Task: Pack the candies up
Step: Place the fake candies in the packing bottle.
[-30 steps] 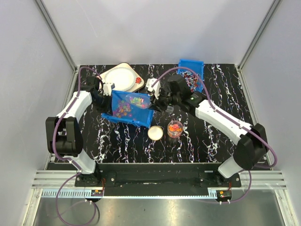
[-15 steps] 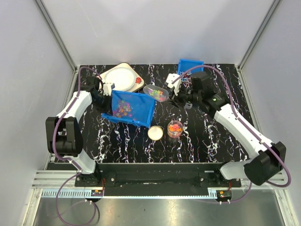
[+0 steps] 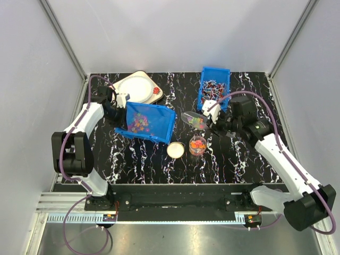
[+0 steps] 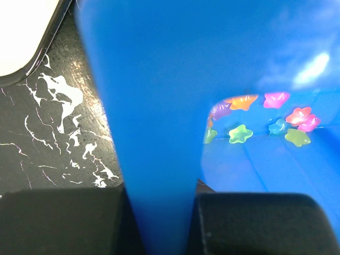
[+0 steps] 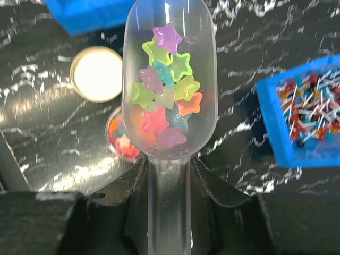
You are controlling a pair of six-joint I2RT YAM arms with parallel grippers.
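Observation:
The candies are small star-shaped sweets in pink, yellow, orange, blue and green. Many lie in a tilted blue bin [image 3: 151, 123] [image 4: 154, 106], where they show as a cluster [image 3: 139, 121] [image 4: 239, 133]. My left gripper [image 3: 118, 109] [image 4: 162, 223] is shut on the bin's wall and holds it tipped. My right gripper [image 3: 218, 120] [image 5: 169, 180] is shut on the handle of a clear scoop [image 3: 195, 120] [image 5: 169, 32] that is loaded with candies [image 5: 164, 101]. The scoop hangs just above and behind a small clear jar [image 3: 197, 145] [image 5: 121, 142] that holds some candies.
A round cream lid [image 3: 175, 150] [image 5: 97, 73] lies left of the jar. A second blue bin [image 3: 214, 87] [image 5: 313, 117] with lollipops on white sticks stands at the back right. A white round plate lies on a cream tray at the back left.
My right arm has carried the loaded scoop out of the tilted bin, rightward and toward the front, to just above the jar. The left arm and the bin have not moved.

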